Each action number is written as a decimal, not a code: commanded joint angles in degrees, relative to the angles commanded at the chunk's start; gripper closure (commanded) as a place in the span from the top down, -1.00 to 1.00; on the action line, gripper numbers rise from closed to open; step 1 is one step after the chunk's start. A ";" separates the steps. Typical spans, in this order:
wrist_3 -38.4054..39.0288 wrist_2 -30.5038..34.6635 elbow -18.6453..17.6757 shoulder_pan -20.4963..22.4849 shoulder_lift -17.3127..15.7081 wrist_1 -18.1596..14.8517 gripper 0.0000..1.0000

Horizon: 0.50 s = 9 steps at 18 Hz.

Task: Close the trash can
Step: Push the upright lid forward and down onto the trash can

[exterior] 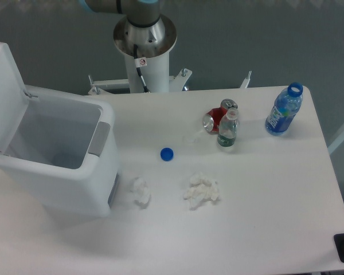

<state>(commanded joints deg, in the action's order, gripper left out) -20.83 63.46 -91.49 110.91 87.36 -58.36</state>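
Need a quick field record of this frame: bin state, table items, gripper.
trash can: left side of table, open
lid: raised, tilted up at the left
bin contents: looks empty
blue cap: loose, mid-table
tissue wads: two, and
red can: lying down
small bottle: upright, capped
blue bottle: upright, uncapped
gripper: not clearly in view

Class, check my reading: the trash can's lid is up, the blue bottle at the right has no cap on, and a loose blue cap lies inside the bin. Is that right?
Not quite. In the camera view the loose blue cap lies on the table, between the trash can and the bottles, not inside the bin. The rest stands: the lid is up and the blue bottle has no cap.
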 joint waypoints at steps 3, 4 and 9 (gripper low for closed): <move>-0.09 -0.09 -0.26 2.11 -0.09 0.00 1.00; -0.09 -0.09 -0.26 2.55 -0.09 0.00 1.00; -0.44 0.61 -0.26 6.06 -0.79 0.00 1.00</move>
<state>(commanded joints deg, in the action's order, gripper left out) -21.27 64.07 -91.76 116.98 86.57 -58.36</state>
